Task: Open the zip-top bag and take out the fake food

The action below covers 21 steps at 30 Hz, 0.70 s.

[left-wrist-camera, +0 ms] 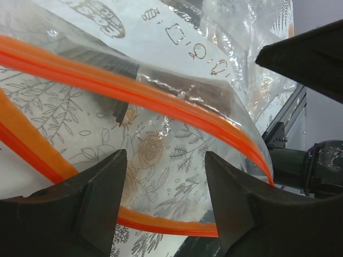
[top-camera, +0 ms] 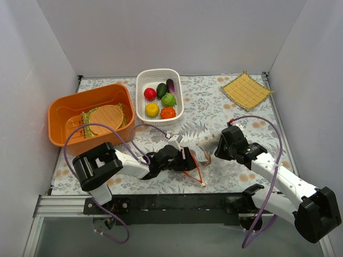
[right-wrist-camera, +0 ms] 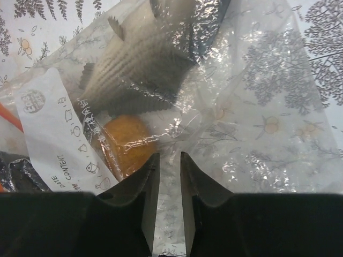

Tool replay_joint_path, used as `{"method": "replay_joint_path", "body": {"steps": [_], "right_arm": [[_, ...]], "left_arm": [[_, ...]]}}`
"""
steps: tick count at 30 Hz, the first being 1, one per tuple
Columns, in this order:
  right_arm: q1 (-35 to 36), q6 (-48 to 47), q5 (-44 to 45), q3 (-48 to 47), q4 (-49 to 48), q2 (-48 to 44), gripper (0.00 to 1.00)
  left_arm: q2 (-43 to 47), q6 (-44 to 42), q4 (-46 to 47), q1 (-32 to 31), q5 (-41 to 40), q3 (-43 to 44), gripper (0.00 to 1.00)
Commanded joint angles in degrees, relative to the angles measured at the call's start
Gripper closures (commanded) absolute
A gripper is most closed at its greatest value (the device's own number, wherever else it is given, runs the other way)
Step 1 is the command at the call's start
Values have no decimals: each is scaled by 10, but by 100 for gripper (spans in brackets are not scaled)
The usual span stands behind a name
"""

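The zip-top bag [top-camera: 203, 154] lies at the table's front middle, between my two grippers, its mouth open. My left gripper [top-camera: 187, 159] is at the mouth. In the left wrist view the left gripper [left-wrist-camera: 165, 155] stands open, with the lower orange zipper strip [left-wrist-camera: 161, 220] running between its fingers and the upper strip arching above. My right gripper [top-camera: 218, 150] is closing above the bag's clear plastic [right-wrist-camera: 257, 107]; its jaws [right-wrist-camera: 170, 155] are almost together. Inside the bag are an orange fake food piece [right-wrist-camera: 126, 142] and a grey-brown ridged one [right-wrist-camera: 134, 75]. Several more fake food pieces [top-camera: 161, 100] sit in the white basket.
The white basket [top-camera: 140, 96] stands at the back middle. An orange bin [top-camera: 59, 115] at the left holds a round woven mat [top-camera: 105, 116]. A square yellow mat [top-camera: 246, 90] lies at the back right. White walls enclose the table.
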State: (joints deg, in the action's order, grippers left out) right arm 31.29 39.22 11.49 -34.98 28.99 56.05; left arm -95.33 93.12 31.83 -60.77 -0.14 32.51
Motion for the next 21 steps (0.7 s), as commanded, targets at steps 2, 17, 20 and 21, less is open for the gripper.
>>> {"method": "replay_joint_path", "body": {"steps": [2,17,20,21], "right_arm": [[12,25,-27,24,-67,8,73],[26,4,-31,31,-115,94,71],[32,-4,-30,28,-112,111,69],[32,-4,-30,29,-116,114,68]], "left_arm": [[13,-29,38,-9,21,2,37],[-34,-61,-22,-17,-40,91,26],[-41,-73,-62,-17,-59,114,26],[-43,-79,-72,-17,-64,119,26]]}}
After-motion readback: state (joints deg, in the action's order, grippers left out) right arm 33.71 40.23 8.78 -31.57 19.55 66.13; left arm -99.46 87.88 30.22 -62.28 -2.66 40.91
